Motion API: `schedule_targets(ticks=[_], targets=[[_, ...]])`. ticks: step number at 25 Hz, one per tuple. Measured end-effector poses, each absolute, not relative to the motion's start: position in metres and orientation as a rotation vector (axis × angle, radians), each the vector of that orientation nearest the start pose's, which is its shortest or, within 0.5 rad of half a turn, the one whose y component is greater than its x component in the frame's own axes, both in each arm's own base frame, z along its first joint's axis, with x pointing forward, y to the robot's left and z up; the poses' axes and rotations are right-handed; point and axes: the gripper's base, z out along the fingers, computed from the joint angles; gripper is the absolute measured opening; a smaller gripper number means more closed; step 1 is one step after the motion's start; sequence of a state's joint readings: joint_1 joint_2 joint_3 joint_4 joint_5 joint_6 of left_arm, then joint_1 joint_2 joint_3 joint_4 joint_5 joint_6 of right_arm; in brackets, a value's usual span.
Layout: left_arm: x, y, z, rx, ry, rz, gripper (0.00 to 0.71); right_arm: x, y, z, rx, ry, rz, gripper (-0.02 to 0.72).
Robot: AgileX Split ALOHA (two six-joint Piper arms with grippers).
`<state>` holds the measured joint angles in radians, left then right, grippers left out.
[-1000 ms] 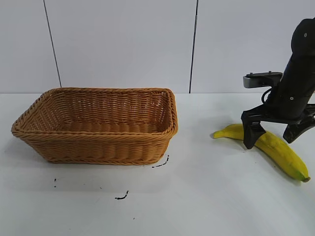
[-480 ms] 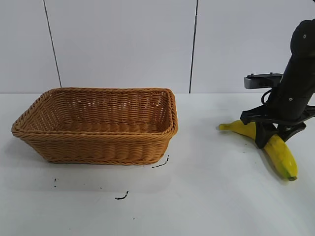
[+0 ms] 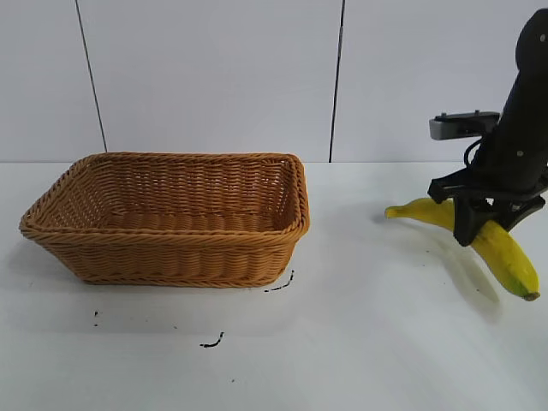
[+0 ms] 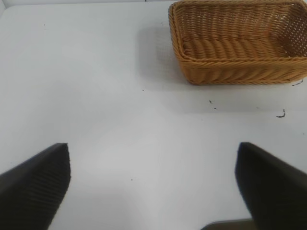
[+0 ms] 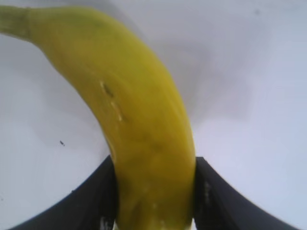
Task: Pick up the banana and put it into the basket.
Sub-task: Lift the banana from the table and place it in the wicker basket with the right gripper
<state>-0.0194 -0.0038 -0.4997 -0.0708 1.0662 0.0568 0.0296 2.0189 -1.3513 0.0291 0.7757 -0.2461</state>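
The yellow banana [image 3: 505, 253] hangs at the right of the exterior view, lifted a little above the white table, its shadow beneath it. My right gripper [image 3: 479, 224] is shut on the banana's middle. In the right wrist view the banana [image 5: 139, 120] fills the gap between the black fingers [image 5: 96, 191]. The tan wicker basket [image 3: 171, 248] stands at the left, well away from the banana, with nothing showing inside. It also shows in the left wrist view [image 4: 240, 72]. My left gripper [image 4: 153, 163] is open over bare table, out of the exterior view.
A white table [image 3: 360, 342] with a few small black marks [image 3: 211, 342] in front of the basket. A white panelled wall stands behind.
My right gripper closed on the banana and has raised it off the table. The banana has swung and shifted slightly right. The basket has not moved.
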Motion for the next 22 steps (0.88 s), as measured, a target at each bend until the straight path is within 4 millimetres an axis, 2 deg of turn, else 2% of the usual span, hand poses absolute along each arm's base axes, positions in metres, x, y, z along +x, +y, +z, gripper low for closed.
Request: schedule_targets(ticks=[9,13,17,22], targets=[[-0.006,-0.006,0.277,0.082,2.043,-0.061,0.693,0.379,0.013,0.218,-0.377,2.850,-0.011,0.291],[-0.006,-0.006,0.277,0.082,2.043,-0.061,0.693,0.385,0.016,0.245,-0.373,2.834,0.010,0.291],[-0.006,-0.006,0.277,0.082,2.043,-0.061,0.693,0.394,0.033,0.271,-0.433,2.761,0.002,0.291],[-0.006,-0.006,0.277,0.082,2.043,-0.061,0.693,0.397,0.071,0.293,-0.573,2.669,-0.020,0.291]])
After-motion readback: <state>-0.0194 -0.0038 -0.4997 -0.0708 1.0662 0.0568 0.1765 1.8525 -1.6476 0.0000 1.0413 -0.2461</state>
